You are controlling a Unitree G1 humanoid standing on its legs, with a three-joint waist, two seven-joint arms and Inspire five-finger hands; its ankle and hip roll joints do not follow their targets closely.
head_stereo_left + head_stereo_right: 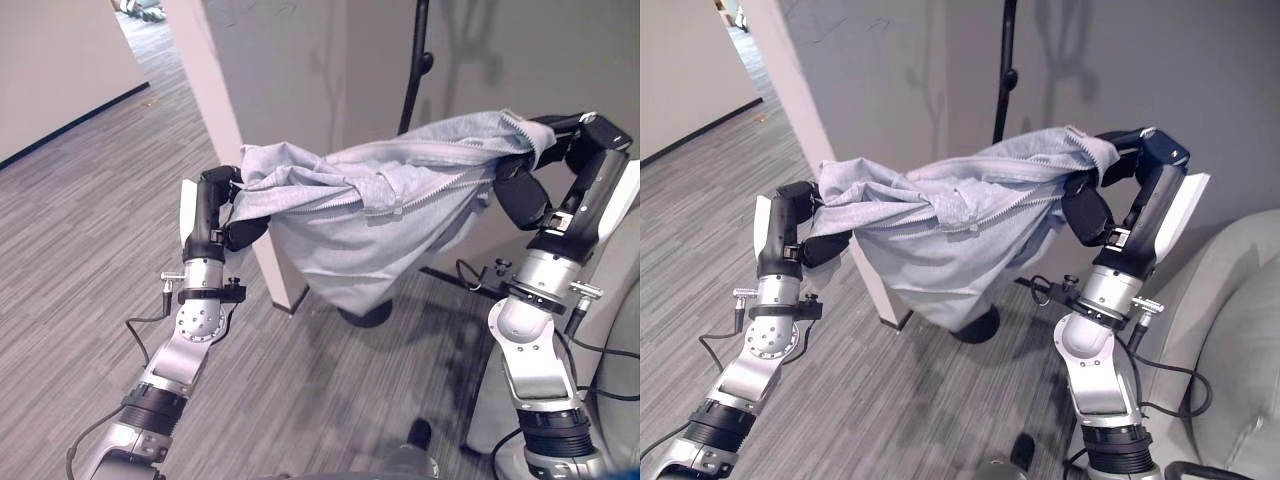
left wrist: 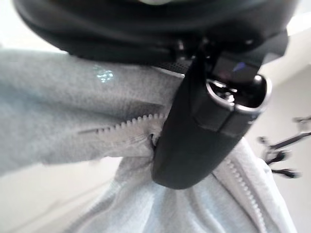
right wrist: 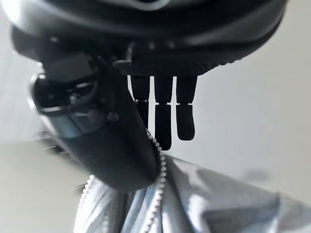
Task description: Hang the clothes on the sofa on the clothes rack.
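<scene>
Grey sofa (image 1: pixel 1240 330) at near right, beside the right arm. Carpeted floor (image 1: pixel 90 220), grey and striped, extends left and far. White wall corner (image 1: pixel 215 110) stands far centre, directly behind the raised garment. Clothes rack (image 1: pixel 412 70), a thin dark pole on a round dark base (image 1: pixel 365 315), rises just right of the wall corner, behind the cloth. Light grey zip-up jacket (image 1: pixel 370 215) hangs in the air, stretched between both hands, its body sagging below in front of the rack. Left hand (image 1: pixel 225 215) has its thumb (image 2: pixel 194 131) and fingers curled round the jacket's left end. Right hand (image 1: pixel 1090 205), held higher, pinches the right end by the zip edge, thumb (image 3: pixel 112 150) pressed on the cloth.
</scene>
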